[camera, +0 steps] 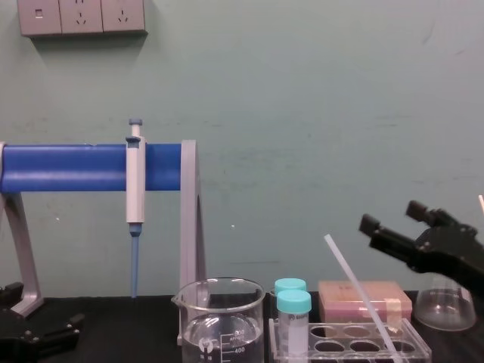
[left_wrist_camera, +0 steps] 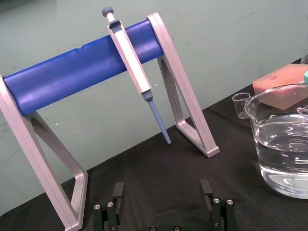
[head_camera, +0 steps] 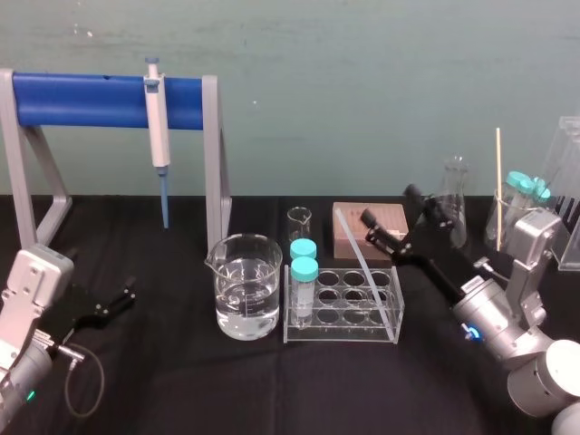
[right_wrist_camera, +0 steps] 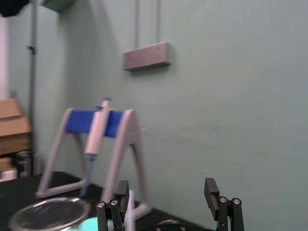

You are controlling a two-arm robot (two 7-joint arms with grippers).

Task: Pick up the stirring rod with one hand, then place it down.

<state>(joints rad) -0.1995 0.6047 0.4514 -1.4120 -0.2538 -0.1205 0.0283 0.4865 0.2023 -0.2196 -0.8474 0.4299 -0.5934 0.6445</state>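
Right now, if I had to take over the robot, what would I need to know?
Right tool: open, holding nothing, raised beside the rod's top end.
Left tool: open, holding nothing, low over the table on the left, idle.
Rod: leaning in the rack, lower end inside it, top tilted up toward the back left.
Done: cannot tell whether the rod has been lifted yet; nothing grips it now.
Left: probably close the right tool on the rod, lift it, then set it down.
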